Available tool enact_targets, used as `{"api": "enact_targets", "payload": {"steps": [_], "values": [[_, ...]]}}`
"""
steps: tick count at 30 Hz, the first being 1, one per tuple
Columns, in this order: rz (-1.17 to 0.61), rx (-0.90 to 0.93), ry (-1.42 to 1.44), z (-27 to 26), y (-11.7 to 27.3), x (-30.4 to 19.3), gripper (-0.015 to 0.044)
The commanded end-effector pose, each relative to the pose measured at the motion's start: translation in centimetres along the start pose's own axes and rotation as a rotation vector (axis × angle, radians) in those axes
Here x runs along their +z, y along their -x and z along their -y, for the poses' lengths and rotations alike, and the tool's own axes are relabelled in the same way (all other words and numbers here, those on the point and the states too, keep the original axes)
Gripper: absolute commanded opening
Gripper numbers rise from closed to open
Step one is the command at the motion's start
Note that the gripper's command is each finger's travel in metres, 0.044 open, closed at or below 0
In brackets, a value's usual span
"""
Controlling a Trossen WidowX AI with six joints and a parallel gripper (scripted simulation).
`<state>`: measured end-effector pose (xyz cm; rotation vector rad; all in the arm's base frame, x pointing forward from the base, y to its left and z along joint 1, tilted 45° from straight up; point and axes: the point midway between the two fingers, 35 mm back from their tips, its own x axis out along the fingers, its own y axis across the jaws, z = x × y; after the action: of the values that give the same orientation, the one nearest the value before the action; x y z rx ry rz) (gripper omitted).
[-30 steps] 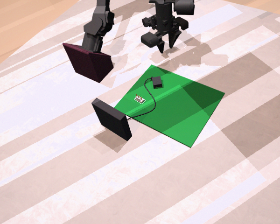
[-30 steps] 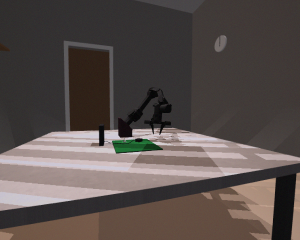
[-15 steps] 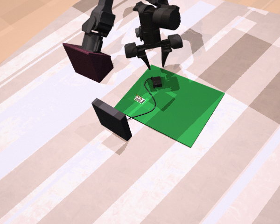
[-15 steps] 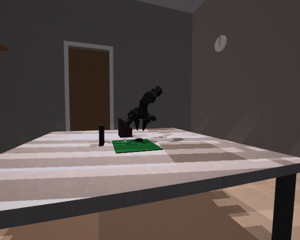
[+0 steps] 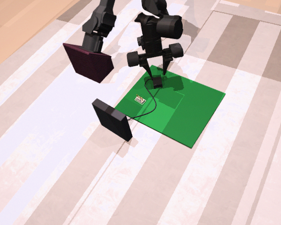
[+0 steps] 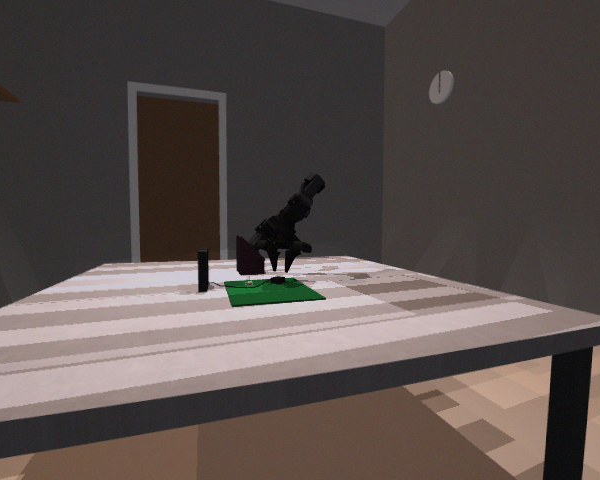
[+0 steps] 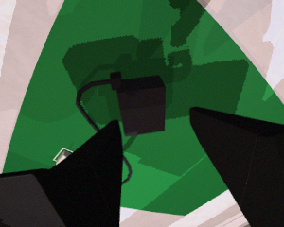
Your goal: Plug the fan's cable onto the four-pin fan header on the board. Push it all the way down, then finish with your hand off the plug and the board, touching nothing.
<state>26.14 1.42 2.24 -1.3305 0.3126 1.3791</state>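
Observation:
The black plug lies on the far part of the green board. A thin black cable curves from it to the black square fan, which stands upright beside the board. The white header with gold pins is bare, near the board's edge on the fan side; the left finger partly hides it in the wrist view. My gripper is open and empty, its fingertips above the plug.
A dark maroon block stands beyond the fan, with a black part of the arm rising behind it. The striped table surrounds the board. The cable loops between the plug and the header.

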Motion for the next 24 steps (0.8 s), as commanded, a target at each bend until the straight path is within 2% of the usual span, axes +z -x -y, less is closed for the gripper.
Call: {"api": "enact_targets", "payload": {"steps": [1,21,24], "values": [[0.002,0.009,-0.01,-0.3,-0.7,0.1,0.021],[0.003,0.008,-0.011,-0.4,-3.1,0.8,0.021],[0.005,0.002,-0.003,-0.2,-2.9,0.9,0.0131]]}}
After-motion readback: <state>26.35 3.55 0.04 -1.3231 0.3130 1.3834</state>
